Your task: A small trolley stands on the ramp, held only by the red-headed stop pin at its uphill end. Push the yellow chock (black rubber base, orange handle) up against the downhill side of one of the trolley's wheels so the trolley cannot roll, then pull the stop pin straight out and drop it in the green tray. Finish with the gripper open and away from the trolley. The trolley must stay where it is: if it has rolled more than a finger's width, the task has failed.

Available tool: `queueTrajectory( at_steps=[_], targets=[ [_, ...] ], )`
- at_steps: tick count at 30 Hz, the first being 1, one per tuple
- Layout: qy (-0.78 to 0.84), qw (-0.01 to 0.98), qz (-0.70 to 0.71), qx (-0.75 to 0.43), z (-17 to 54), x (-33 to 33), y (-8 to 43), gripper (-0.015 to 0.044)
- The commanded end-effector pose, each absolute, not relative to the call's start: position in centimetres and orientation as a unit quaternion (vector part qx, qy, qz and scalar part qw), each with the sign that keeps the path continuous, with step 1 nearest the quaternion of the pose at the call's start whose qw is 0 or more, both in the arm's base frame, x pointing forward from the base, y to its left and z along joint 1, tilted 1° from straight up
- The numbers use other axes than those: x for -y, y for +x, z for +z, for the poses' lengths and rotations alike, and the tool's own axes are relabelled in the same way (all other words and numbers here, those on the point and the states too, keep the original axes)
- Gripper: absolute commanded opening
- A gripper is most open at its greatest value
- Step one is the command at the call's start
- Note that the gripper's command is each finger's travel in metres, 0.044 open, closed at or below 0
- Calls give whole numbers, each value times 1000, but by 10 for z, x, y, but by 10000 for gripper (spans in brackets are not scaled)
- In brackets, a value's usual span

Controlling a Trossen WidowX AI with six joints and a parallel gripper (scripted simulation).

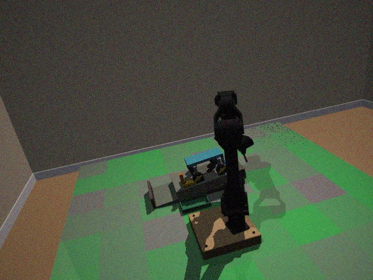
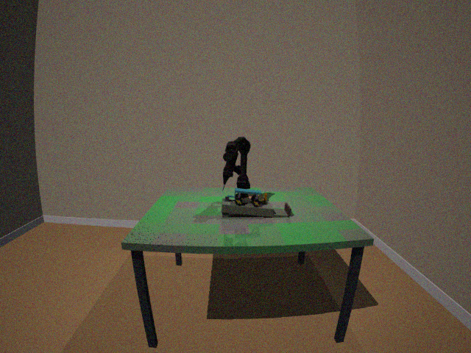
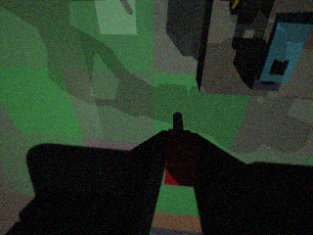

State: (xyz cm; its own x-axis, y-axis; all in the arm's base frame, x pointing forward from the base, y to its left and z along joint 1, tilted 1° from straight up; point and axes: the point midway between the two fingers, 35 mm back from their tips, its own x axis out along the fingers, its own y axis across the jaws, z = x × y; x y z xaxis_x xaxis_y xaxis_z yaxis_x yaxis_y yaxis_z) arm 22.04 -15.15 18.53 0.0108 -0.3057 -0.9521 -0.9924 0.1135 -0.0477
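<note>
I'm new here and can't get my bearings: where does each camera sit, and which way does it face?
Top: above and behind the arm's base, facing the ramp and far wall; arm shows.
Exterior: across the table, facing the arm from the ramp's side.
Wrist: on the arm, looking down past the end effector.
All share the trolley.
</note>
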Motion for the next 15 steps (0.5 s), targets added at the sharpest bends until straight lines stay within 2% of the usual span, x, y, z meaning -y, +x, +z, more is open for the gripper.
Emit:
queueTrajectory(
  at_steps=[1,15],
  targets=[
    [-549,454,380,-591,184,150,214,0],
    [-548,455,381,-589,176,105,224,0]
  ],
)
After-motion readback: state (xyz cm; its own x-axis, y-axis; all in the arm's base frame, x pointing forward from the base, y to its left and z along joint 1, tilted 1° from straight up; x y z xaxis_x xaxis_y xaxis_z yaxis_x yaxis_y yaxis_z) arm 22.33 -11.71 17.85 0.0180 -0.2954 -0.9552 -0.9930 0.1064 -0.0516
